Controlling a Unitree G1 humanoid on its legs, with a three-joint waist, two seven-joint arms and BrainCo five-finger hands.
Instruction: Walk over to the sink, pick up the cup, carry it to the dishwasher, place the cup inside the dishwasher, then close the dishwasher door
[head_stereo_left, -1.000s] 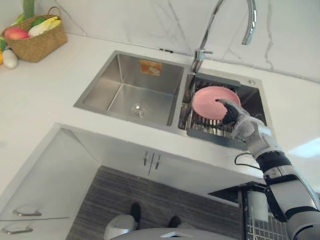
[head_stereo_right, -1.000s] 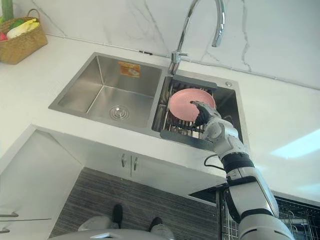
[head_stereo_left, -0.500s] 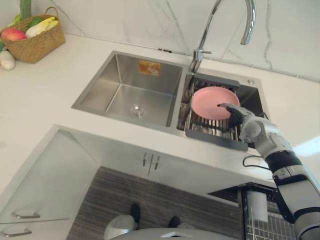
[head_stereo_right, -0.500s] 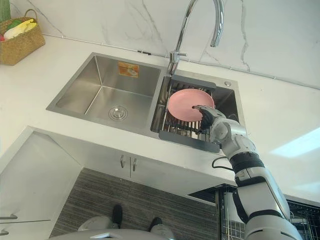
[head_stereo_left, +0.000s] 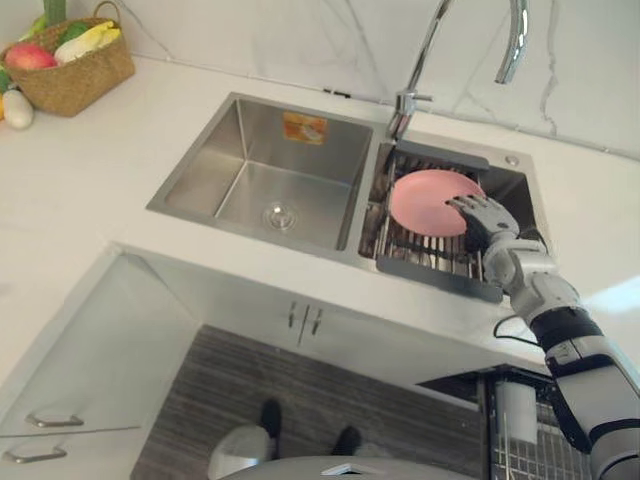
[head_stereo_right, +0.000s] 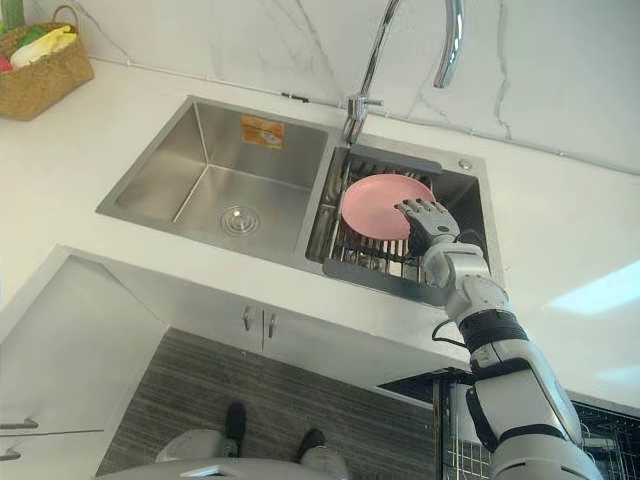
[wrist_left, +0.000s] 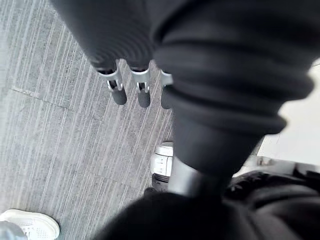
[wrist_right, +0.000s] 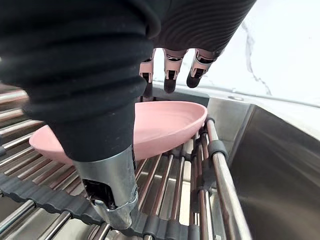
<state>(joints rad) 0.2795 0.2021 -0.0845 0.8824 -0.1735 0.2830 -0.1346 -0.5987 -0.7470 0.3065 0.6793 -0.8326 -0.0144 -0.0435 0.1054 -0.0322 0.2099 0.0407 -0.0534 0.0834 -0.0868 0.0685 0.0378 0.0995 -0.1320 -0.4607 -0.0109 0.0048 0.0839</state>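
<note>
A pink shallow dish (head_stereo_left: 428, 198) lies on the roll-up drying rack (head_stereo_left: 430, 262) over the right sink basin; I see no cup. My right hand (head_stereo_left: 486, 222) hovers at the dish's right edge, back upward. In the right wrist view its straight fingers (wrist_right: 170, 75) reach out above the pink dish (wrist_right: 165, 125) without closing on it. The rack's metal bars (wrist_right: 175, 185) run under the dish. My left hand hangs low over the grey floor, its fingers (wrist_left: 140, 92) relaxed and holding nothing.
The tall curved faucet (head_stereo_left: 510, 40) rises just behind the rack. The left basin (head_stereo_left: 270, 170) holds only a drain. A woven basket of produce (head_stereo_left: 70, 60) sits far left on the counter. A wire dishwasher rack (head_stereo_left: 520, 440) shows at lower right. A person's white shoe (wrist_left: 30, 225) stands on the floor.
My right hand has rolled from side-on to back-up and now spreads its fingers over the dish's right edge. The dish has stayed on the rack; the camera shifted slightly.
</note>
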